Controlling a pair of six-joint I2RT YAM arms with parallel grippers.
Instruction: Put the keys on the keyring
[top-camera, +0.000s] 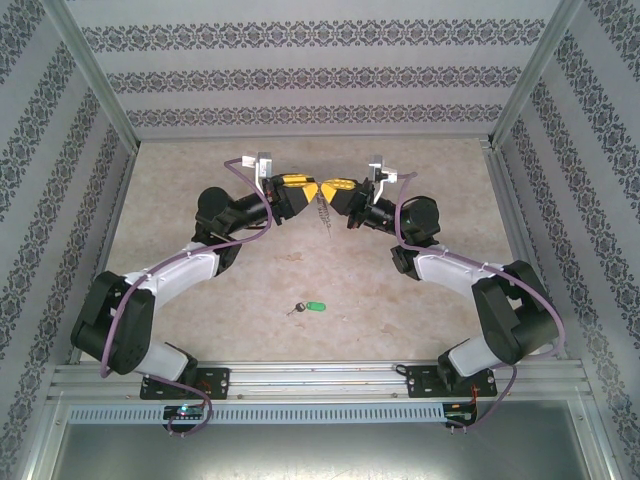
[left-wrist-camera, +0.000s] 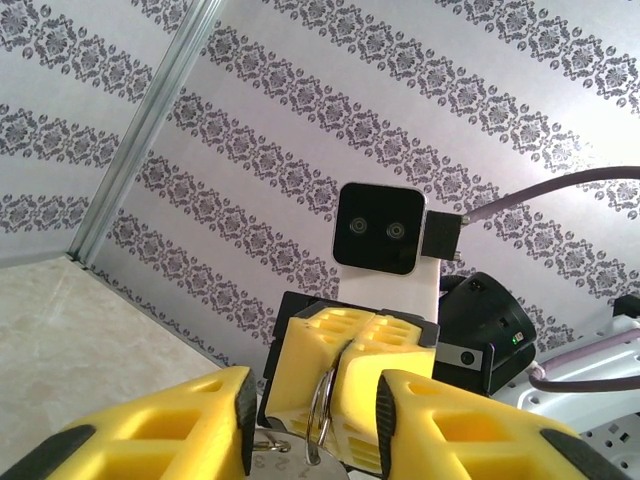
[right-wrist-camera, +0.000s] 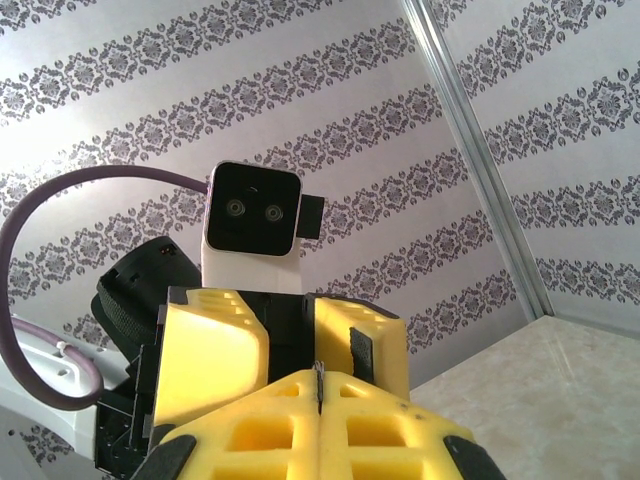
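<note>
keys (top-camera: 305, 308): flat on the desk (top-camera: 400, 320), in the near half, close to the midline btwn the two arm bases, a touch to the left arm's side.
keys axis: long axis roughly left-right across the desk, slight tilt. Silver key end twd the left arm, green tag end twd the right arm.
left claw (left-wrist-camera: 315, 425): up off the desk, far-centre, pointing at the other claw. Fingers part-open w/ a clear gap, gripping nothing. The ring's loop sits in that gap, contact w/ the pads not clear.
right claw (right-wrist-camera: 320, 400): same height, facing the left one nose to nose. Fingers pressed together, a thin metal edge pinched in the seam.
keyring (top-camera: 322, 208): held by the right claw and hanging btwn the two claws above the far-centre desk. The grey bits dangle below it.
deciding relation: keys lie well apart from both claws, back twd the bases and below. Ring is far and raised, keys near and low.
nearer arm: abt even, left slightly closer. Left is also the free one, so prob. the one to fetch.
approach (judged): come down from above w/ fingers set across the short width of the tag.
</note>
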